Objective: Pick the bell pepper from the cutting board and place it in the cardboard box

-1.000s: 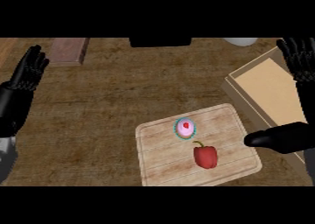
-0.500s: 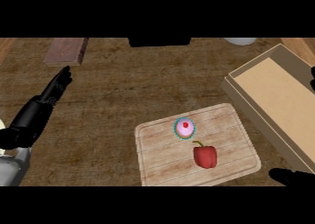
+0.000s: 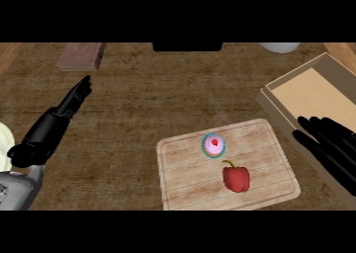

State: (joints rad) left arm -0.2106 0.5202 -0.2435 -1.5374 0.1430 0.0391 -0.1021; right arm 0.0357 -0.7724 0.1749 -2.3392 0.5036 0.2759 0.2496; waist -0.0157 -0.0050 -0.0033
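Pepper first: the red bell pepper [image 3: 236,179] lay on the cutting board [image 3: 272,148] near the desk's [image 3: 144,99] front edge, stem up toward a small pink cupcake [image 3: 214,145] just behind it. It looked light, firm and glossy, likely slippery, so a hold across its broad body seemed safer than the thin stem. Right hand [image 3: 334,150] hovered beside the board, fingers straight, holding nothing. Left hand [image 3: 55,123] hovered, pointing forward, near the left edge. Cardboard box [image 3: 312,94] waited at the far right corner.
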